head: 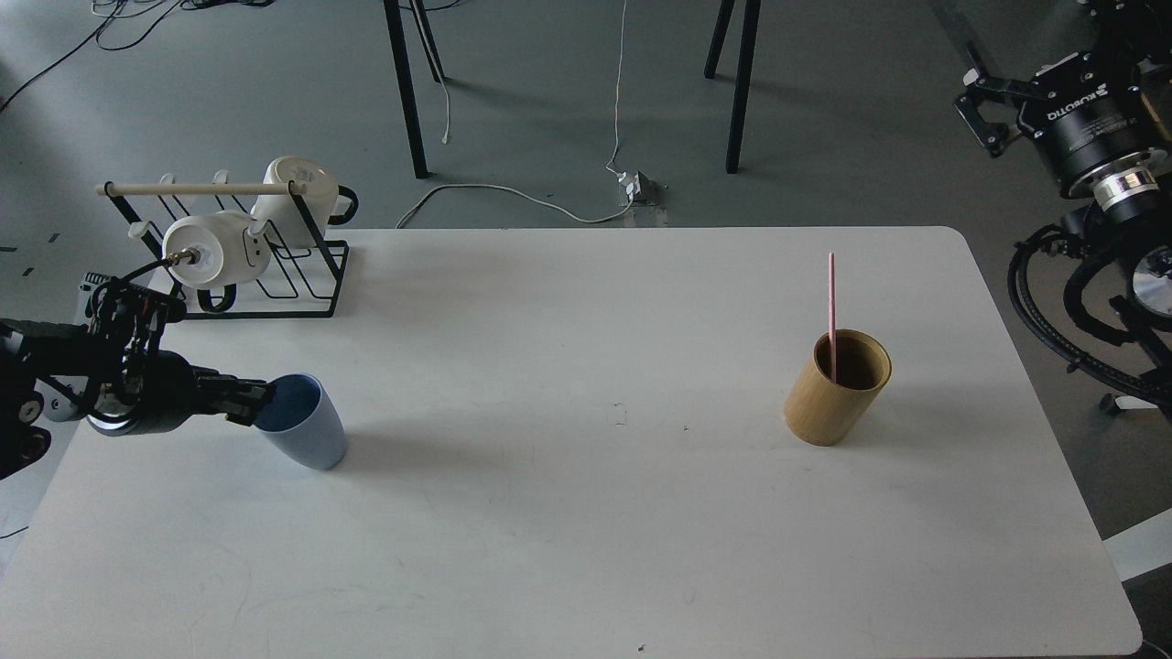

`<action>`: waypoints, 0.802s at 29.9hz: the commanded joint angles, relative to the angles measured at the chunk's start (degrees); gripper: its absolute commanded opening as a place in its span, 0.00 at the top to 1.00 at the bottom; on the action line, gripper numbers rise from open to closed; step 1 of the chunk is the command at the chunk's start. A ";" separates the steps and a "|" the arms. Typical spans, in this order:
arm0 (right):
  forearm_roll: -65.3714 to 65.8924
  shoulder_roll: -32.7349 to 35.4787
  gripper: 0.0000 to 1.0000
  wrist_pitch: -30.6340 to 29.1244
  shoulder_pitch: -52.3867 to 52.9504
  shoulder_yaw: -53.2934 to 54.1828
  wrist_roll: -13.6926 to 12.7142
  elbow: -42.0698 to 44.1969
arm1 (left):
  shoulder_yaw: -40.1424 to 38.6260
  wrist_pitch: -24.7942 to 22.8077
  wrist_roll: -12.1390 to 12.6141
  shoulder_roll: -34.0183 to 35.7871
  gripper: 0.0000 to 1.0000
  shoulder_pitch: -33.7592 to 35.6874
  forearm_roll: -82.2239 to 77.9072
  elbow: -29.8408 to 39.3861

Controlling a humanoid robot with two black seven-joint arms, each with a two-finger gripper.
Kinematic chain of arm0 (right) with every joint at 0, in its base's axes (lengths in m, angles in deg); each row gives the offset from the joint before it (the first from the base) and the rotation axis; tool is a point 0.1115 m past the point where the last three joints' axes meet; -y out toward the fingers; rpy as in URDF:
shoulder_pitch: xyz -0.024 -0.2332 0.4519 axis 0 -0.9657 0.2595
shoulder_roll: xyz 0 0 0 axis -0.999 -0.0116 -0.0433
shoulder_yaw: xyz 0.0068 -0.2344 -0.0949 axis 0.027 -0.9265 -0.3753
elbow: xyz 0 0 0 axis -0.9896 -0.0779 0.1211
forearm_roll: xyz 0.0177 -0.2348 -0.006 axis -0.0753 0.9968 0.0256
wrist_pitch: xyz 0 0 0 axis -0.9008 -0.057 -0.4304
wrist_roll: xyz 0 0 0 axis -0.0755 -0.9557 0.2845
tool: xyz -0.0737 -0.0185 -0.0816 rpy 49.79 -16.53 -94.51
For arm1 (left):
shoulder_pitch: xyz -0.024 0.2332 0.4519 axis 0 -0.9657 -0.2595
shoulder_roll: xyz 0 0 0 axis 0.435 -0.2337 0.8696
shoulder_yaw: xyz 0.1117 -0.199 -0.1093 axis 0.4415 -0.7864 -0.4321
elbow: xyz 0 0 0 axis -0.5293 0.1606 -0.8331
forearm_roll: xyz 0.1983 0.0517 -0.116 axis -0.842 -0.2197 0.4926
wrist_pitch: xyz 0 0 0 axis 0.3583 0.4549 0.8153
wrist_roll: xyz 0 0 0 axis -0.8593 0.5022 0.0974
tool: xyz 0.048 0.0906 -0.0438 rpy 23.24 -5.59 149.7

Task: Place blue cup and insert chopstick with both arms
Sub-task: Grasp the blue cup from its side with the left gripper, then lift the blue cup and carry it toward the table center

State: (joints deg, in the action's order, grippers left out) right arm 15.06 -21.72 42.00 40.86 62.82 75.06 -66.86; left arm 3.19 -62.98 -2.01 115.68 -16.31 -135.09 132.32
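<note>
My left gripper (261, 403) sits at the rim of the blue cup (307, 426), its fingers at the near lip. The fingertips are dark against the rim, so I cannot tell whether they are pinched on the wall or only touching it. The cup stands upright, its base on the table (586, 549) and its mouth up at my fingers. Nothing shows inside it.

To do this step well, I judge I should keep one finger inside the rim and one outside, then raise the cup straight up. A thin wall held at one point can swing, so I would carry it slowly and set the base down flat before letting go. It wants an open spot further out from my hand, toward the middle, where my other arm can reach it too.

Just beyond my hand, on the far side, stands the wire rack (275, 275) with two white mugs (220, 256) hung on it. I should keep my wrist away from it when I lift.

Well across the table from my left hand is the tan holder (838, 389), upright, with the chopstick (831, 311) standing in it, leaning against the inner wall and rising well above the rim.

My right gripper (984, 114) hangs off the table's far right corner, holding nothing, its jaws apart.
</note>
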 commanded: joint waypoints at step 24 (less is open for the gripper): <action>0.00 4.34 0.01 0.00 0.78 1.76 -0.01 -0.10 | -0.17 -6.41 4.45 -22.94 1.00 22.49 -0.88 4.73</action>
State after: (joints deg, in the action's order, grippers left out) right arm 15.06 -19.63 42.00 41.31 64.11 75.06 -66.96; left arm 2.84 -69.40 1.62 97.80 5.13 -135.21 137.01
